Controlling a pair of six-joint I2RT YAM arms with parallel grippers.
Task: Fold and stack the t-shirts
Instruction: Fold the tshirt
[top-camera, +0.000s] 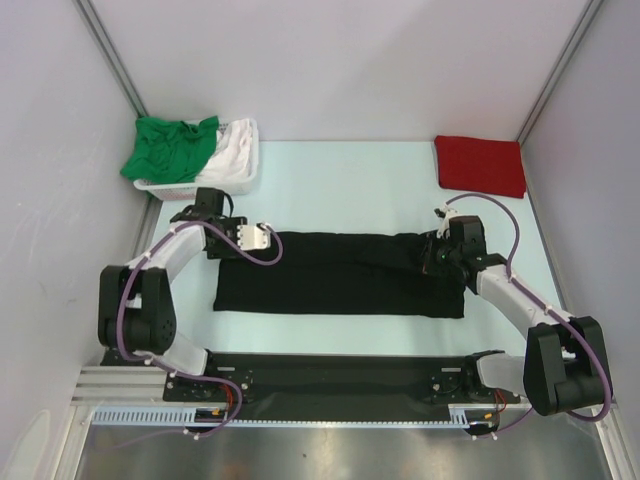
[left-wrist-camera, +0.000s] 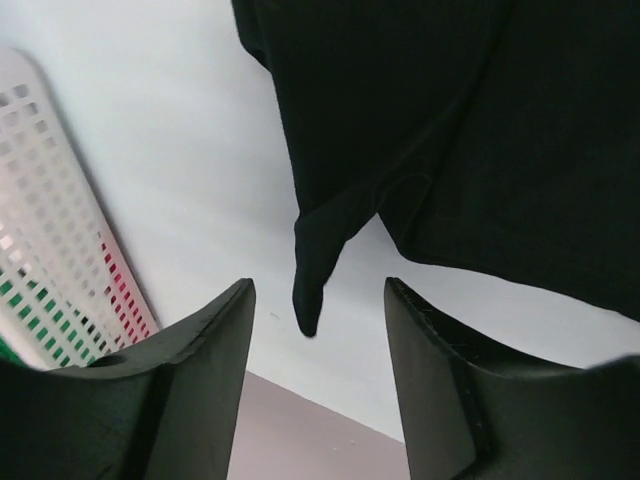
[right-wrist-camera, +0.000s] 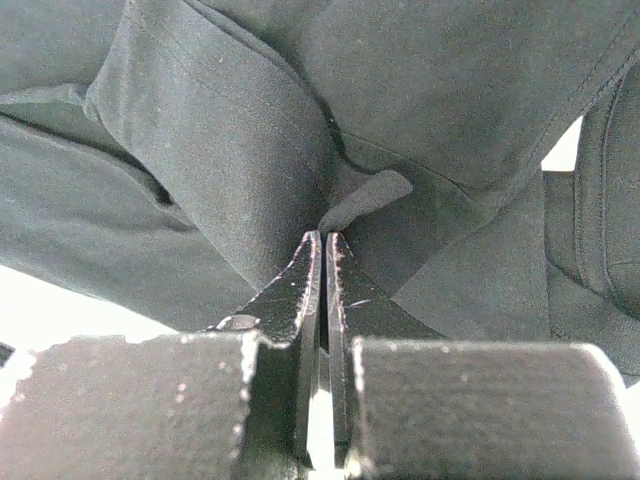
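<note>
1. Black t-shirt (top-camera: 340, 275) lies on the table (top-camera: 340, 190) as a long folded band and spans the gap between the two grippers, one end at each.
2. In the left wrist view, the cloth (left-wrist-camera: 450, 120) fills the area ahead and to the right of the fingers, and one narrow point of it hangs down into the gap between them.
3. The left gripper (top-camera: 262, 237) is at the shirt's left far corner. Its fingers (left-wrist-camera: 200, 340) are spread apart with nothing clamped between them.
4. The right gripper (top-camera: 437, 245) is at the shirt's right far corner, where the cloth is bunched.
5. In the right wrist view, that gripper (right-wrist-camera: 322, 240) has its fingers pressed together. Their tips are buried in a crease of the dark fabric (right-wrist-camera: 230, 130), and a small tab of cloth stands out just past them, so it pinches the shirt.
6. A folded red t-shirt (top-camera: 481, 165) lies beyond the right gripper, near the table's far right corner, apart from the black one.
7. A white plastic basket (top-camera: 160, 187) is beyond the left gripper and slightly to its outer side. A green t-shirt (top-camera: 170, 145) and a white t-shirt (top-camera: 235, 150) are heaped in it and spill over the rim.
8. The basket's perforated wall (left-wrist-camera: 40, 230) shows to the left of the open fingers.
</note>
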